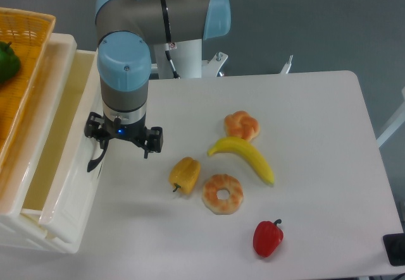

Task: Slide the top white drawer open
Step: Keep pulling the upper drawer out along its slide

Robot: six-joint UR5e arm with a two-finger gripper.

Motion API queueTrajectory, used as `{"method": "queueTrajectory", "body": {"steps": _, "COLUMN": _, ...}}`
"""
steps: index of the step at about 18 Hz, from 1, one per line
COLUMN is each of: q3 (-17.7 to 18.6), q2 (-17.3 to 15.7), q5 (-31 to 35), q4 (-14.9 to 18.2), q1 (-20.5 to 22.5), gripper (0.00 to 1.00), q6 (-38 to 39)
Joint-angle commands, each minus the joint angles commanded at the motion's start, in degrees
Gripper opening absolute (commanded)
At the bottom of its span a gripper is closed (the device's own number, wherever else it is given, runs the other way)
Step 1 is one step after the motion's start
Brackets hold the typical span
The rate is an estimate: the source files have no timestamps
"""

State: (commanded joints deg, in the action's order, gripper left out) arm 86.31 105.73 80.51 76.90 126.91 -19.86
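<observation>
The top white drawer [71, 191] juts out from the cabinet at the left edge of the table, its pale yellowish inside showing. The curved black handle [95, 159] on its front sticks out just below the wrist. My gripper [109, 146] points straight down over the upper end of that handle and is wide open. The fingertips themselves show on both sides of the wrist body.
An orange wicker basket [26, 40] with a green pepper [5, 62] sits on top of the cabinet. On the table lie a yellow pepper [184, 173], a banana [247, 157], a glazed doughnut [223, 193], a twisted pastry [242, 125] and a red pepper [267, 237].
</observation>
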Motion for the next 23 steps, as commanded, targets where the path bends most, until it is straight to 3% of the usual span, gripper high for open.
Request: {"method": "queueTrajectory", "body": {"steps": 23, "q3": -0.5, "q2": 0.5, "q5": -0.1, "q4": 0.1, "q1": 5.7, "gripper": 1.00, "q6": -4.1}}
